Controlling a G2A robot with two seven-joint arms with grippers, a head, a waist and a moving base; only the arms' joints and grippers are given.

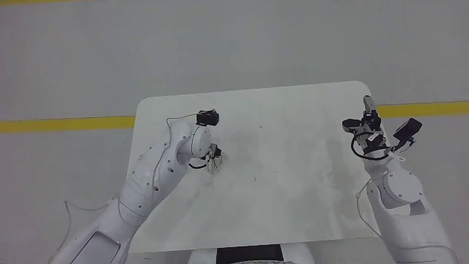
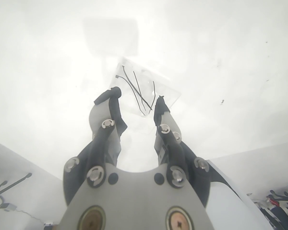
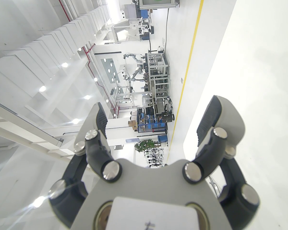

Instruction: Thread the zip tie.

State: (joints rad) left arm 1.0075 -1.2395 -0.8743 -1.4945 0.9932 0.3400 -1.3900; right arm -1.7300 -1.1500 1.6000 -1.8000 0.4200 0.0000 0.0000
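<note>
Several zip ties [image 2: 131,84], just beyond left gripper [image 2: 138,94], jaws spread

Several thin black zip ties [image 2: 137,87] lie loosely crossed, straight or gently curved, within a clear plastic packet [image 2: 169,89]; the packet rests flat on the white table [image 2: 230,48].

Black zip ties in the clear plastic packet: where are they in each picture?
Top view: black zip ties left of the white table's middle, at the left end effector.
Left wrist view: centre, beyond the open end effector's tips.
Right wrist view: faces away, toward the hall.
Shared landmark: the white table.
</note>
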